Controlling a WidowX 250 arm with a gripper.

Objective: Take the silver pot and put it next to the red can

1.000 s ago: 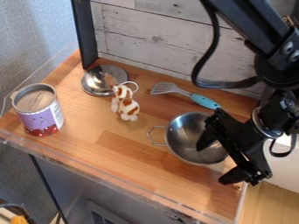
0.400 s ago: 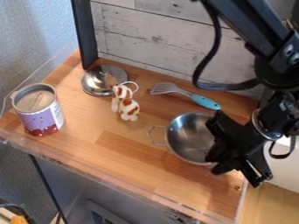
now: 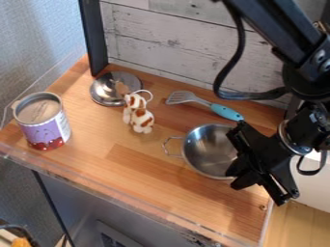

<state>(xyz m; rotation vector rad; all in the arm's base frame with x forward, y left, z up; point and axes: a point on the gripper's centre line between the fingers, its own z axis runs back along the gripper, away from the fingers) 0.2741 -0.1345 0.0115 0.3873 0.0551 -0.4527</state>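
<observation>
Silver pot sat upright on the wooden desk, over toward the right side of the view, its open mouth facing up and its thin wire handle sticking out to the left. At the pot's right-hand edge, the black gripper hung down with its fingers drawn close together, clamped on the rim, one inside the bowl and the other outside. The arm came in from the top right corner.

Well apart from the pot, near the desk's left end, stood the can, upright, mostly purple with red around the bottom. Between the two, farther back, a little white toy animal with brown patches lay just beside a shiny round metal dish; I couldn't tell if they touched. Behind the pot lay a spatula, its blue handle pointing toward the arm and its slotted grey head toward the toy. Pale wooden boards rose along the back.
</observation>
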